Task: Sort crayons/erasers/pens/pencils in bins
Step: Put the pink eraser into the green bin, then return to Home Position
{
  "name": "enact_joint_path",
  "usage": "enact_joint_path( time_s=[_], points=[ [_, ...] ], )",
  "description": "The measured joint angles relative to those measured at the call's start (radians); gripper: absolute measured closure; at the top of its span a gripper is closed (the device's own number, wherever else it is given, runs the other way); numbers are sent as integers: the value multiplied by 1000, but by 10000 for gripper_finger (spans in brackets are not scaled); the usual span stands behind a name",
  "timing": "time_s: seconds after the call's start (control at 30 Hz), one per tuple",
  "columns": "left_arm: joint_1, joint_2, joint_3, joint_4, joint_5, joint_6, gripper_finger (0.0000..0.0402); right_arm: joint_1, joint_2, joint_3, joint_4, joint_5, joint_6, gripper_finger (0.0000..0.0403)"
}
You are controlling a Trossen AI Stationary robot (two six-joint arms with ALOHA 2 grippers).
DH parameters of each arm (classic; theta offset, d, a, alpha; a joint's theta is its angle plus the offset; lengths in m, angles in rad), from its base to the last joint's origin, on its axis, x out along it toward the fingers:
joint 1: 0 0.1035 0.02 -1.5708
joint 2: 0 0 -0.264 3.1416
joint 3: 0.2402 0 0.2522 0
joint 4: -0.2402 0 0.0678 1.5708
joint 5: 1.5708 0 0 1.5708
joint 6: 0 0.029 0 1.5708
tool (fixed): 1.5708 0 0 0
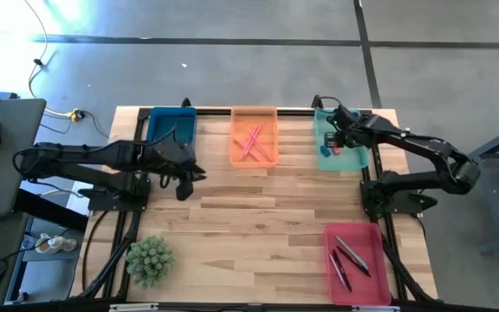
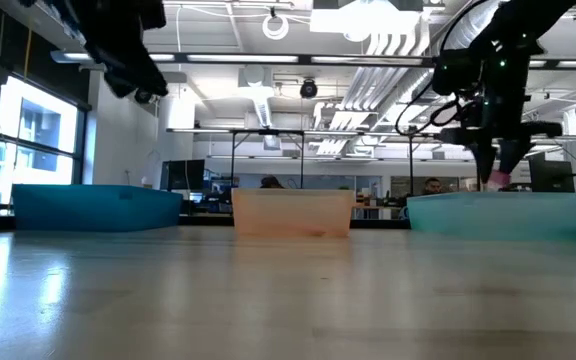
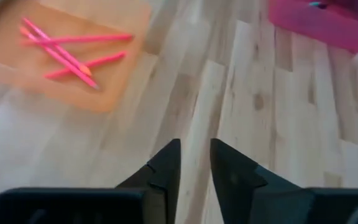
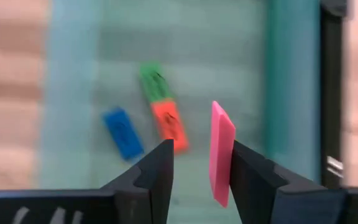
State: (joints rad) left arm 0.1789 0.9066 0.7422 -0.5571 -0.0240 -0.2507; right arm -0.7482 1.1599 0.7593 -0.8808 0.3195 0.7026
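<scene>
My right gripper [image 4: 201, 162] hangs open over the teal-green bin [image 1: 355, 162] at the far right. A pink eraser [image 4: 221, 152] stands on edge between its fingers, close by one of them. Green [image 4: 154, 81], red-orange [image 4: 169, 124] and blue [image 4: 123, 132] erasers lie flat on the bin's floor. My left gripper [image 3: 196, 162] is open by a narrow gap with nothing in it, above bare wood in front of the dark blue bin [image 1: 171, 126]. Salmon-pink sticks [image 1: 251, 141] lie in the orange bin [image 1: 254, 160]. Pens [image 1: 349, 258] lie in the red-pink bin [image 1: 372, 286]. My right gripper points steeply down into the teal-green bin. The pink eraser's flat side [image 4: 225, 134] lies next to one finger [image 4: 253, 180], and the other finger stands clear of it. Whether the eraser touches that finger, I cannot tell.
A small green plant [image 1: 150, 258] stands at the table's near left corner. Three bins line the far edge, and the red-pink bin sits at the near right. Bare wood [image 1: 258, 225] stretches across the middle and near side of the table.
</scene>
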Motion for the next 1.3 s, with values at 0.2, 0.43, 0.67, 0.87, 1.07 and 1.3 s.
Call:
enact_joint_path(
  time_s=[0.2,0.43,0.67,0.87,1.07,1.3],
  points=[
    [0,-69,-101,54,55,-60,358,10,0,32,-128,20,-4,270],
    [0,-111,-106,92,42,-61,377,10,0,32,-121,-8,-29,270],
    [0,-108,-106,170,39,-21,380,-7,0,31,-93,-68,-9,269],
    [0,-108,-106,175,35,-8,380,-7,0,31,-71,-74,-28,237],
    [0,-108,-106,194,2,-46,381,-7,-2,31,-46,-69,-34,199],
    [0,-149,-74,235,-15,-49,381,1,-3,96,-35,-124,-142,198]
  ],
)
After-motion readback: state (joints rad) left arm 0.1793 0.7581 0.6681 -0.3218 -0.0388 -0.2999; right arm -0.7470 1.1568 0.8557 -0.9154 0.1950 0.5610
